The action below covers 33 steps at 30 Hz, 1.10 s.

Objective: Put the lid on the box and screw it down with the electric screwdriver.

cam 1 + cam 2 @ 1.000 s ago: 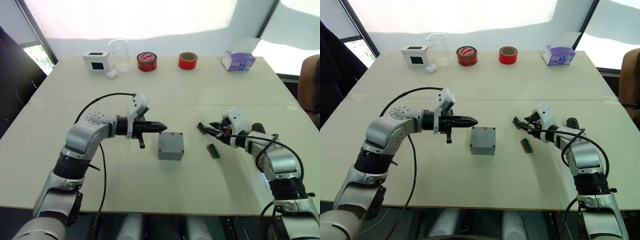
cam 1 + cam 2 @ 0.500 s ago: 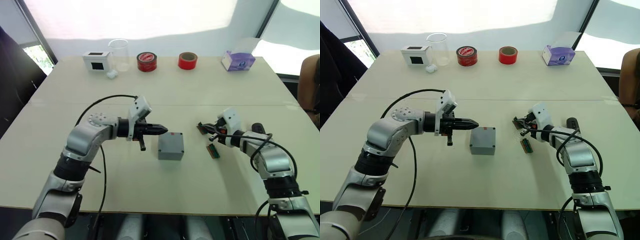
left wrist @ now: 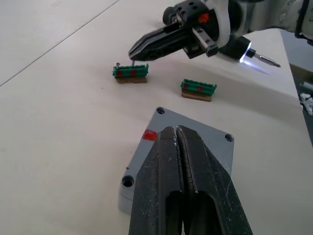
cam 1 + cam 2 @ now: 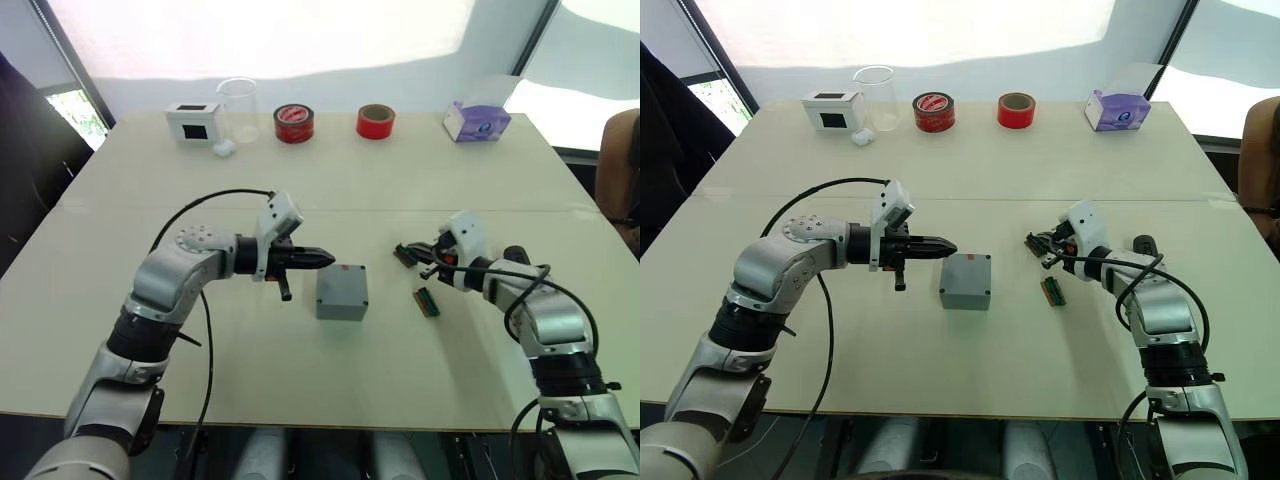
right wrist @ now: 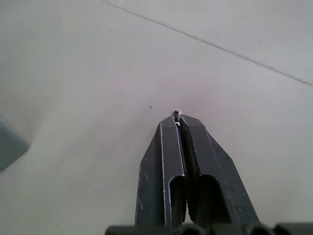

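Plastic, so you should expect the box with the lid on it to be rigid, fairly light and slick; grip its side walls. It sits just beyond your left gripper, pinched shut, empty. Your right gripper pinches a tiny screw, now farther from the green connector than a second ago.

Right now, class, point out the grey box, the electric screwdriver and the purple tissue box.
box [image 4: 342, 290], left eye view, on its top face.
electric screwdriver [image 3: 264, 59], left wrist view, on its metal bit.
purple tissue box [image 4: 1116, 111], right eye view, on its front face.
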Each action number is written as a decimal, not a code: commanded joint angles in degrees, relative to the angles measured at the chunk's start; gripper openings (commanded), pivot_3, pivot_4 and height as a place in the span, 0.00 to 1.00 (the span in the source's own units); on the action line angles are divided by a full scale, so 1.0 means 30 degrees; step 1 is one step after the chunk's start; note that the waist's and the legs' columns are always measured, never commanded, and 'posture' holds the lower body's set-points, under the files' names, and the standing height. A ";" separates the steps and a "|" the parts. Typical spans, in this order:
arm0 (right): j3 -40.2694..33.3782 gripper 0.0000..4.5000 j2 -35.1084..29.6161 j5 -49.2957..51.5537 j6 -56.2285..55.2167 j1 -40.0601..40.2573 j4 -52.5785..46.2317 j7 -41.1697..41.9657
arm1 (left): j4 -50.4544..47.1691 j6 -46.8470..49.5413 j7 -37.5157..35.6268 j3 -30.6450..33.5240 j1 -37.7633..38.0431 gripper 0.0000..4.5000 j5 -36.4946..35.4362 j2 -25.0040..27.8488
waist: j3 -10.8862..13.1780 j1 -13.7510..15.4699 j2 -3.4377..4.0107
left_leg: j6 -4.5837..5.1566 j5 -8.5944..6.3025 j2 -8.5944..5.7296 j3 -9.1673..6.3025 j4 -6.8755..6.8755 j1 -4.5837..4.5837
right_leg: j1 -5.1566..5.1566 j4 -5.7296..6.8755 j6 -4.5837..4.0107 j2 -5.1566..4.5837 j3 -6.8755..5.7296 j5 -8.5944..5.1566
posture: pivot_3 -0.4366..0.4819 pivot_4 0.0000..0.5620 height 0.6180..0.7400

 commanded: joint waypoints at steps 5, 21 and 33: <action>-0.0796 0.01 -0.0232 0.2356 0.2647 -0.0293 -0.4943 0.0148 | -0.0004 -0.0180 -0.0395 0.0989 0.0194 0.00 -0.0425 0.1127 | 0.0000 -0.0023 0.0001 | 0.0027 -0.0016 0.0004 -0.0003 -0.0004 0.0000 | -0.0011 0.0007 -0.0003 0.0003 0.0000 -0.0001 | 0.48 0.27 1.00; 0.1280 0.01 0.1462 0.3847 0.4712 0.1808 -0.8822 -0.1229 | -0.0923 0.0343 -0.0631 0.1169 0.1063 0.00 -0.1152 0.2416 | 0.0000 0.0028 -0.0003 | 0.0045 -0.0027 -0.0011 -0.0012 -0.0006 0.0000 | -0.0030 0.0061 -0.0011 -0.0011 0.0006 -0.0006 | 0.48 0.27 1.00; 0.1870 0.01 0.1400 0.3108 0.3903 0.1975 -0.8217 -0.1497 | -0.0636 0.0147 -0.0649 0.1008 0.0868 0.00 -0.0959 0.2268 | 0.0000 0.0041 -0.0003 | 0.0040 -0.0024 -0.0006 -0.0014 -0.0006 0.0002 | -0.0032 0.0065 -0.0012 0.0001 0.0004 -0.0008 | 0.48 0.27 1.00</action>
